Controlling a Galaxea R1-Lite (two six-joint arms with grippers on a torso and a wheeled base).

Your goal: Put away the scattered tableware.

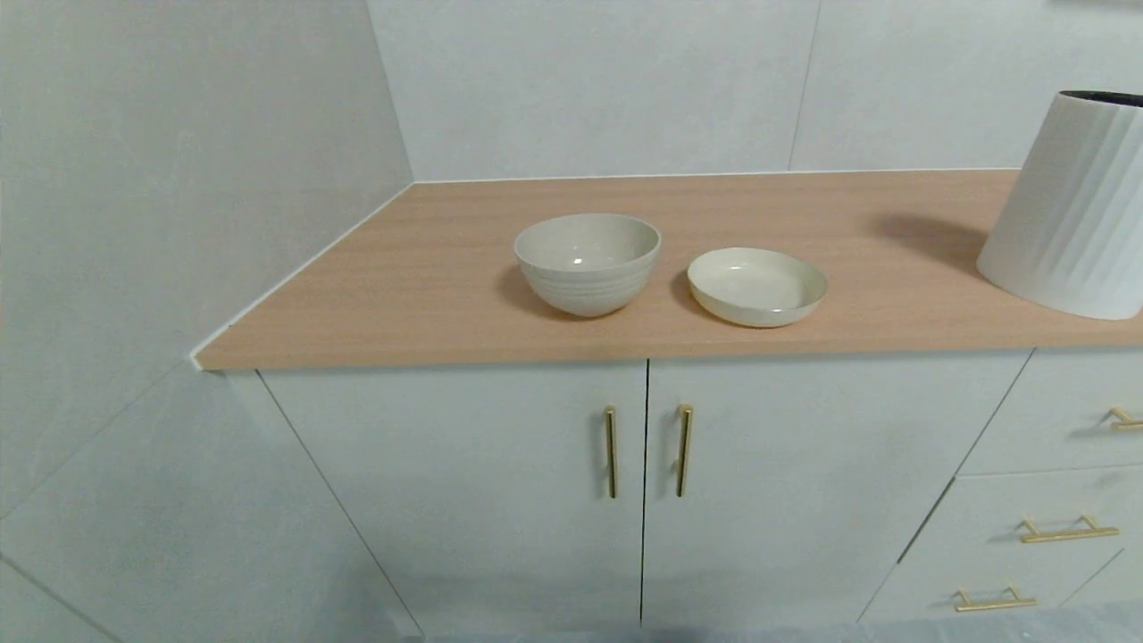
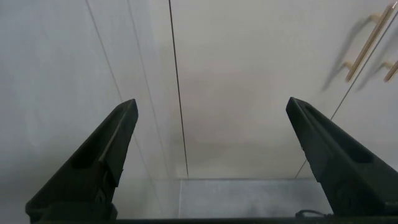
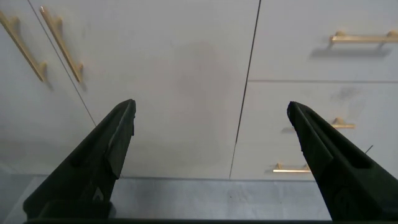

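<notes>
Sitting on the wooden counter (image 1: 429,295) are a deep bowl (image 1: 587,263) and a flat little dish (image 1: 756,286). They stand side by side near the front edge, close but not touching, with the bowl on the left. A tall white pot (image 1: 1072,205) stands well apart at the right end. Under the counter are white doors (image 1: 464,482) with gold handles (image 1: 611,451), and drawers (image 1: 1009,509) beside them. The left gripper (image 2: 211,106) is low down facing a door, its fingers spread wide. The right gripper (image 3: 210,106) faces a door and the drawers, fingers spread wide too.
</notes>
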